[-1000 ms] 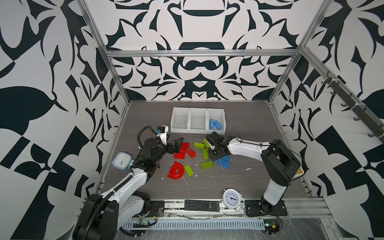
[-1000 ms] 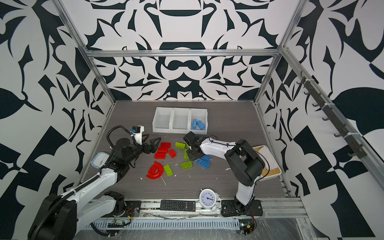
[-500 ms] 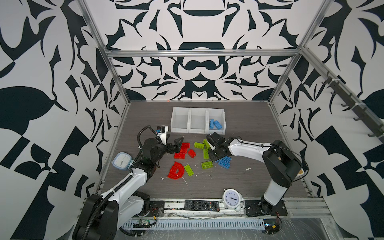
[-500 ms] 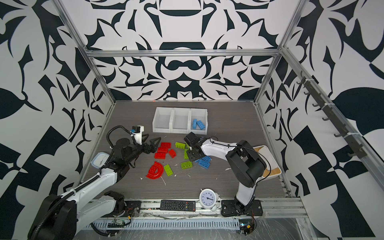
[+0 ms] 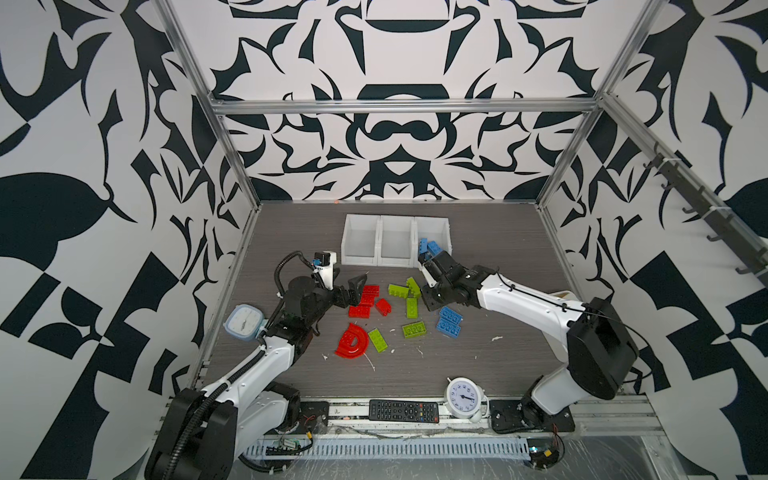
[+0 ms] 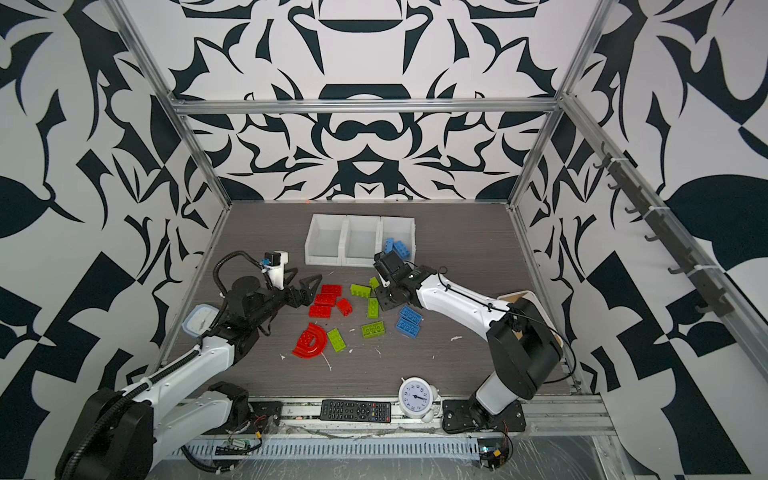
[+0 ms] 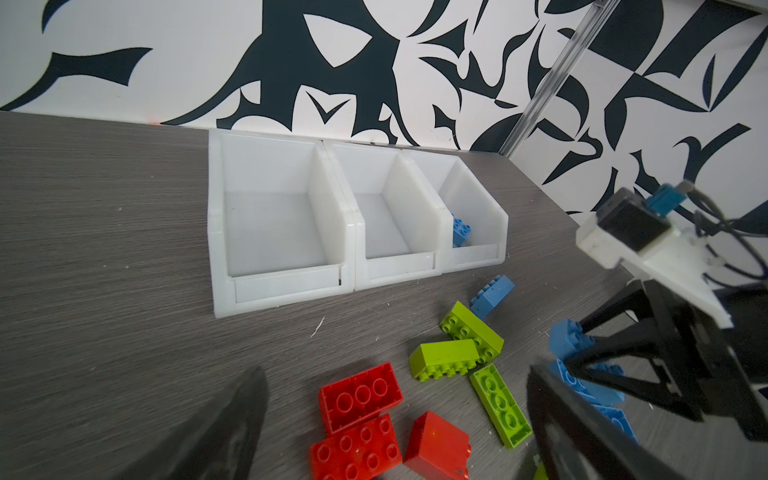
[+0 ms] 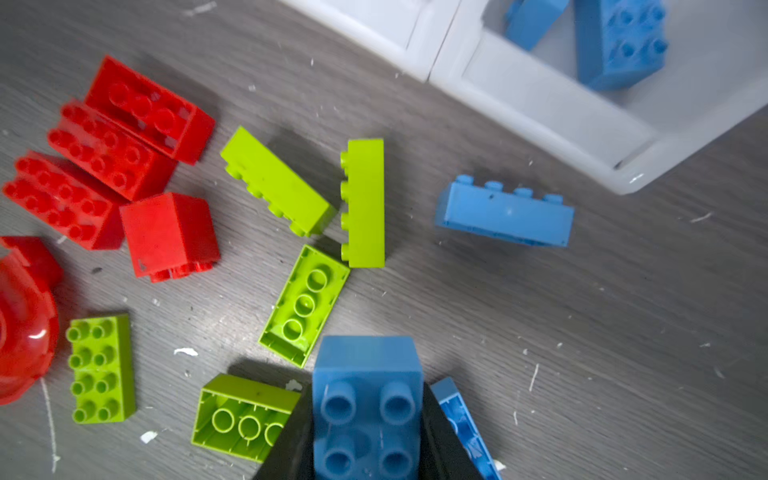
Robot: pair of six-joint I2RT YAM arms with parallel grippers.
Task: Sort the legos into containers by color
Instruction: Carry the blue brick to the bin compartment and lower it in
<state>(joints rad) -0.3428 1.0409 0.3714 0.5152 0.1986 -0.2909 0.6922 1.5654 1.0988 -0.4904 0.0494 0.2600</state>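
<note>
Blue square studded plastic brick (image 8: 368,374) is clamped in your right gripper (image 8: 368,440), just near of the white plastic bins (image 5: 360,259); the rightmost holds blue bricks (image 5: 432,248). Your left gripper (image 5: 354,290) gapes wide beside the red bricks (image 5: 360,311).

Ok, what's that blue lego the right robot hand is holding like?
The blue lego is a small square brick of smooth light-blue plastic with four round studs facing the wrist camera. The right gripper squeezes two opposite sides between black fingers. It seems to hang well above the grey table.
</note>
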